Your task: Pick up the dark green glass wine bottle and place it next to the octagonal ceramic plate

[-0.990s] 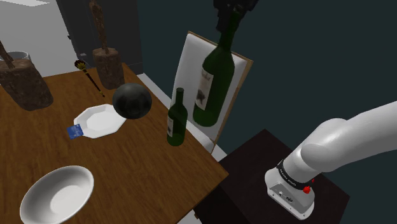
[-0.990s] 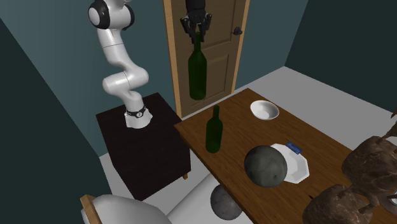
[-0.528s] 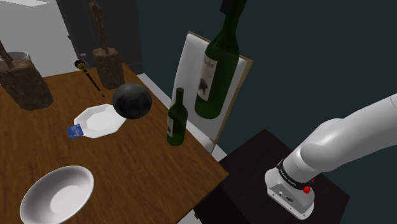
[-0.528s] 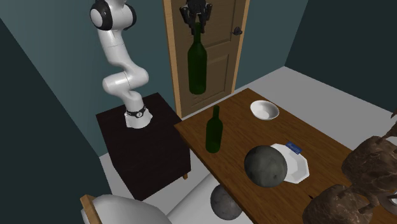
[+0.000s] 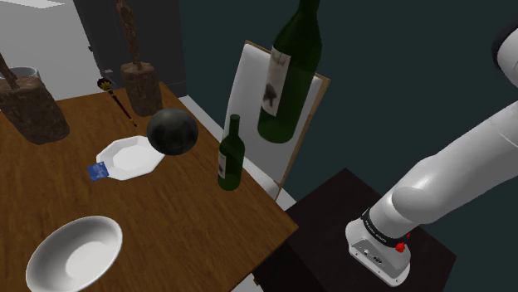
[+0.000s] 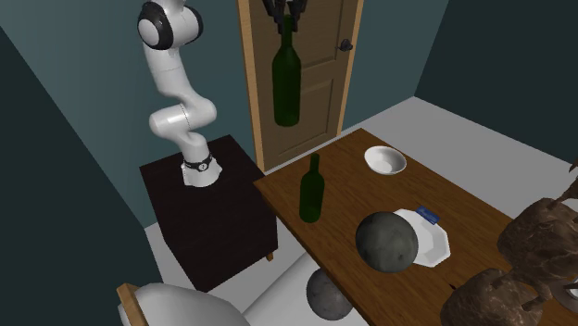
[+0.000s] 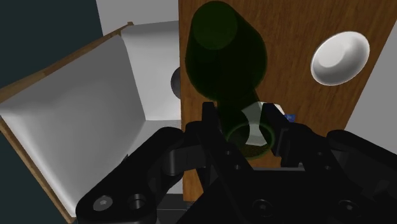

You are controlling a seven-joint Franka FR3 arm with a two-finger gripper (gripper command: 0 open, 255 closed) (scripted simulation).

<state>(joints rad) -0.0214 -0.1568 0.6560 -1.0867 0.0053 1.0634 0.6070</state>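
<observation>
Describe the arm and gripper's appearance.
The arm is glossy white, with rounded links and dark joints. A black band and a small red button mark its base. The gripper is all black, with two blocky fingers.

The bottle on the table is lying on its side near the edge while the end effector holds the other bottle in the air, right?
No: the lower bottle stands upright near the table edge, as the second exterior view shows. The end effector does hold the other bottle in the air.
</observation>
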